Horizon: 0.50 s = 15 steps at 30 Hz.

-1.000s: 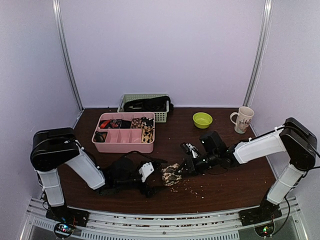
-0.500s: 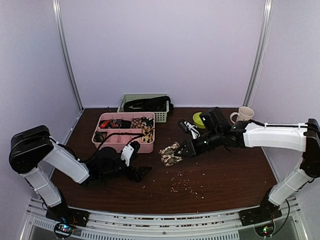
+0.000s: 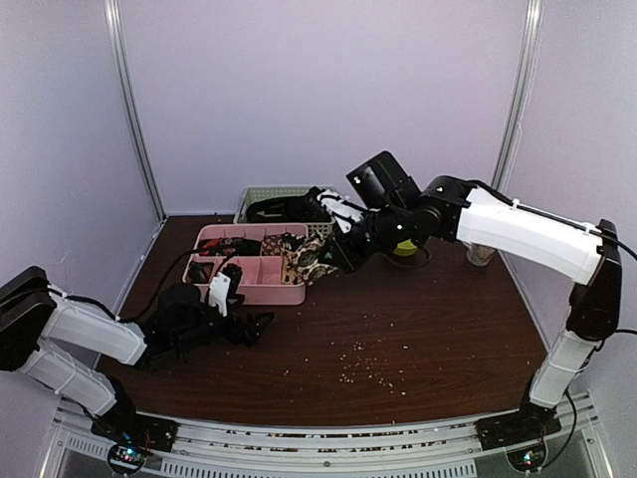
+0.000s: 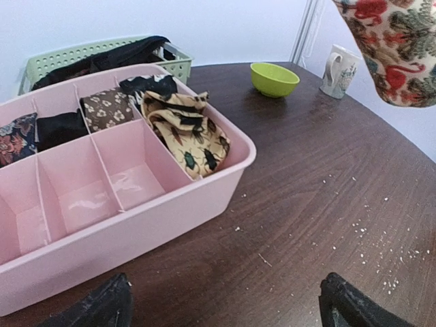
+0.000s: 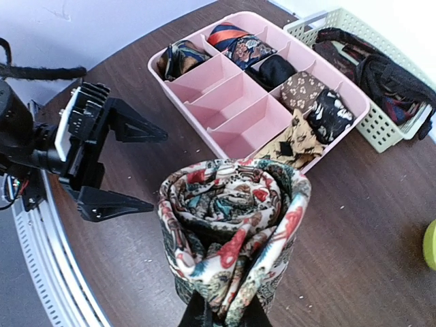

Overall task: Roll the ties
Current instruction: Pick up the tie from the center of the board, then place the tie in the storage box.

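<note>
Right pincer (image 5: 221,315): mine, clenched on the rolled tie, gripping it from below.
Rolled tie (image 5: 231,231): a tight coil of cream cloth with red and green print, held in the air near the right end of the pink tray.
Pink tray (image 3: 244,291): sits on the brown table (image 3: 448,339), divided into compartments, several holding other ties (image 4: 191,133).
Left pincer (image 4: 225,315): mine, released, fingers spread wide, low over the table in front of the tray.
Behind the tray: a green basket (image 3: 284,194) of dark cloth.
Far right: a green bowl (image 4: 274,78) and a mug (image 4: 338,68).
</note>
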Tool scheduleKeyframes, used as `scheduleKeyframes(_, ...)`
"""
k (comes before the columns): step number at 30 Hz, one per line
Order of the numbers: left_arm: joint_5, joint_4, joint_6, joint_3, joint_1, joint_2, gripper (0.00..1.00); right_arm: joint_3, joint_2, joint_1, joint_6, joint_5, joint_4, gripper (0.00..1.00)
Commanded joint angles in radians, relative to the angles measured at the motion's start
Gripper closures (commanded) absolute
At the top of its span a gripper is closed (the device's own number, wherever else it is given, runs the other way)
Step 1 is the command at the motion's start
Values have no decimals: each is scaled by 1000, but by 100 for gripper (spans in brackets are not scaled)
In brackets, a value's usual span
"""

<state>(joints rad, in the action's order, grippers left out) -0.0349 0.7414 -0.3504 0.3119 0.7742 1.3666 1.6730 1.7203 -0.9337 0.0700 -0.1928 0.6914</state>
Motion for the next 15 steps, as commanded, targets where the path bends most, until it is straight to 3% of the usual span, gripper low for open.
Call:
scheduleKeyframes(1, -39, -54, -33, -22, -36, -77, 2, 206, 129, -40, -149, 236, 130, 100)
scheduleKeyframes(9, -177, -183, -80, -88, -62, -265, 2, 507, 366, -95, -289, 449, 173, 100)
scheduleKeyframes(15, -242, -288, -184, -125, -122, -394, 2, 611, 475, -130, -403, 518, 54, 100)
